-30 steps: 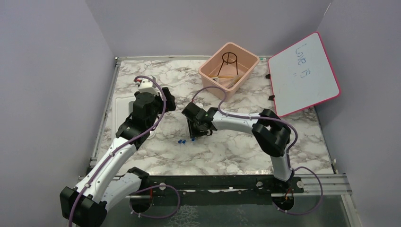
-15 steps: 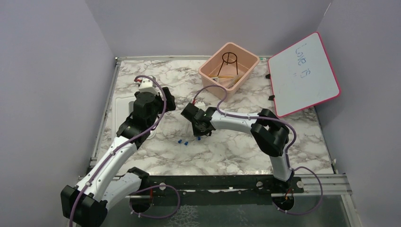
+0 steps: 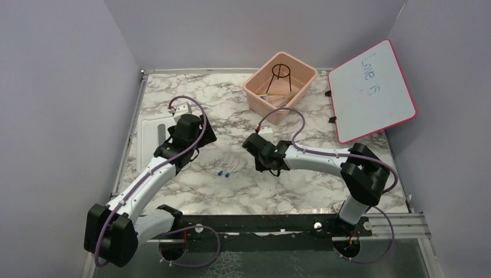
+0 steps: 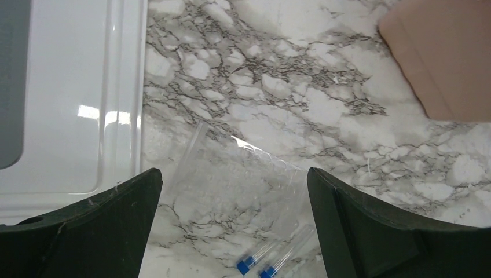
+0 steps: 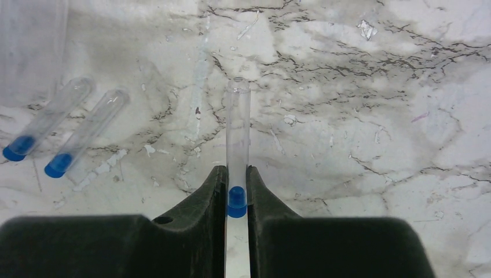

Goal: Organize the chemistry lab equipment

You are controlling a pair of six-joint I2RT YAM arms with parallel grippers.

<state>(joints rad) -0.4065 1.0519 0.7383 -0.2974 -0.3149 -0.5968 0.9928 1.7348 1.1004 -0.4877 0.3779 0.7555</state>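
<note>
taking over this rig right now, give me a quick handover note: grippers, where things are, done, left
Left gripper: open, above the table, holding nothing.
Right gripper: shut on a blue-capped test tube, gripped at the cap end.
On the table: two more capped tubes, lying side by side.
Done: black wire tripod and tan pieces sit in the pink bin.
Left: likely bin the held tube, then the two loose ones.

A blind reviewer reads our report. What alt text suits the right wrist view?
The right gripper is shut on a clear tube at its blue tip. Two more blue-tipped tubes lie side by side on the marble table at the picture's left.
</note>
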